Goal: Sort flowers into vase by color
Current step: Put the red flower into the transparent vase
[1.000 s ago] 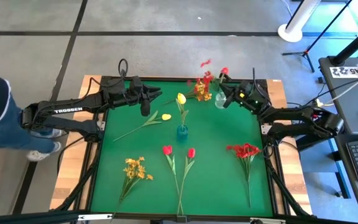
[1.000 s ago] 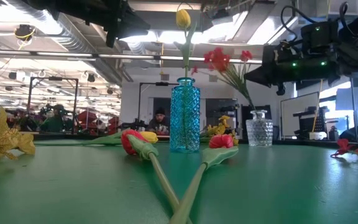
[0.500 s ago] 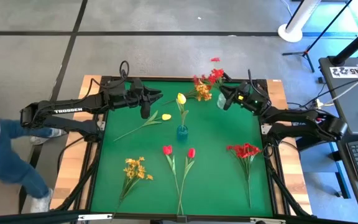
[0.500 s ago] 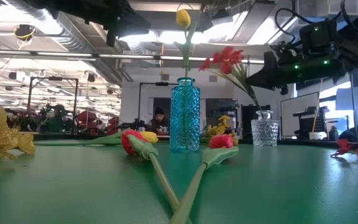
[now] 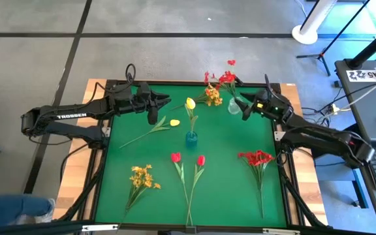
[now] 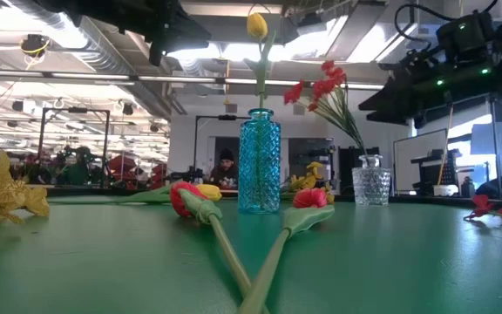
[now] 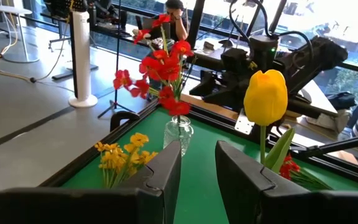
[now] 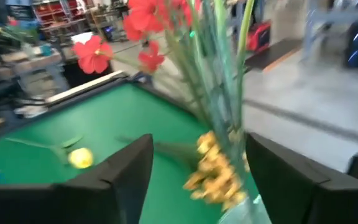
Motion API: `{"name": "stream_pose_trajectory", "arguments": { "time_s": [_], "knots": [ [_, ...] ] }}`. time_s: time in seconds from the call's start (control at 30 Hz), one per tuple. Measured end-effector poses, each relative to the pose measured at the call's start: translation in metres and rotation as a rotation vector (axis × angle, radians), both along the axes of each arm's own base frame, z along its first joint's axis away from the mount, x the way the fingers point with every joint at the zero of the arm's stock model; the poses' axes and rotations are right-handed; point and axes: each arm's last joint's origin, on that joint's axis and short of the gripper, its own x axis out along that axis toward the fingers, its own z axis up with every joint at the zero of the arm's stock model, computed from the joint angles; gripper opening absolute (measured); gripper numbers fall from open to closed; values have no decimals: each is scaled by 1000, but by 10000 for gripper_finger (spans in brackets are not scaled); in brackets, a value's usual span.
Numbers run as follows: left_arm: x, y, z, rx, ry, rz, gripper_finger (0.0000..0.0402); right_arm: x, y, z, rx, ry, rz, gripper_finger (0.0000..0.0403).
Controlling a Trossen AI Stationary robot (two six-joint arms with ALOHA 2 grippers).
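Right wrist view — red spray (image 8: 166, 25) stems between 2 spread fingers (image 8: 126, 171).

A green table (image 5: 227, 140) fills the middle of the high view. At its centre a blue patterned vase (image 5: 191, 138) holds a yellow tulip (image 5: 190, 103). A clear vase (image 5: 232, 106) at upper right holds a red spray (image 5: 224, 77). Two red tulips (image 5: 187, 158) lie below centre.

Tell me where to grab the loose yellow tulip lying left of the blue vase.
Take the loose yellow tulip by its thin green stem, mid-length, coming straight down from above. It lies flat on the table, head toward the blue vase, stem running away toward the left, with bare felt either side for the fingers.
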Motion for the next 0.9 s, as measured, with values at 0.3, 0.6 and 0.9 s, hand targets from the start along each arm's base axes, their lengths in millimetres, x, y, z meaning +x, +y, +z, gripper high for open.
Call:
{"name": "stream_pose_trajectory", "arguments": {
  "time_s": [0.3, 0.6, 0.9],
  "knots": [
    [0, 1, -1, 1, 9, 21, 96, -13, 24, 15, 267, -62, 336, 251],
    [-1, 1, -6, -36, 51, 31, 96, -11, 57, 50, 450, 188, 483, 232],
    [-2, 0, -11, -73, 91, 37, 96, -24, 88, 52, 825, 525, 414, 231]
  ]
}}
